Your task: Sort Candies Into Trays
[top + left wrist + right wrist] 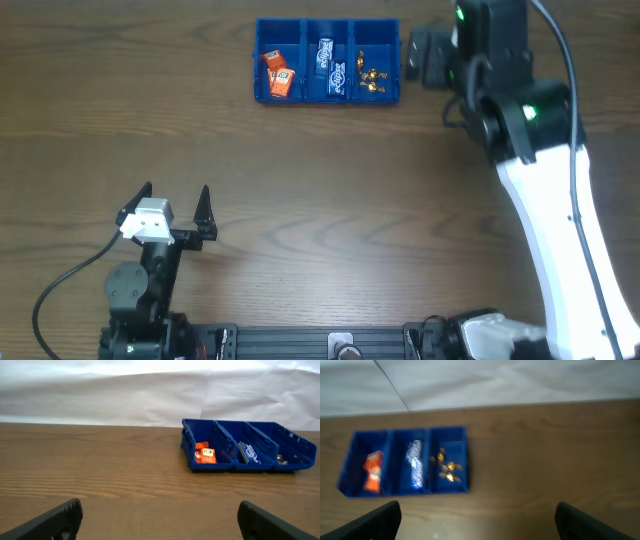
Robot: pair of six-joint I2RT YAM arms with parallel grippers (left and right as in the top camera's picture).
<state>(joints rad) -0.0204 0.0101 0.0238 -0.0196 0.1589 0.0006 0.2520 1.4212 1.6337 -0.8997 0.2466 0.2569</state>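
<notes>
A blue tray [328, 24] with three compartments stands at the table's far middle. Orange candies [277, 74] lie in its left compartment, blue-wrapped candies [329, 62] in the middle one, gold candies [371, 78] in the right one. The left wrist view shows the tray [201, 462] far ahead, with orange candies [205, 454] in it. My left gripper [176, 203] stands open and empty near the front left. My right gripper [477, 522] is raised at the far right, open and empty, looking down on the tray [405, 492] and its gold candies [447, 470].
The bare wooden table [330, 190] stretches between the grippers and the tray. A white backdrop [150, 395] runs behind the table's far edge. A cable [55, 295] trails at the front left by the arm base.
</notes>
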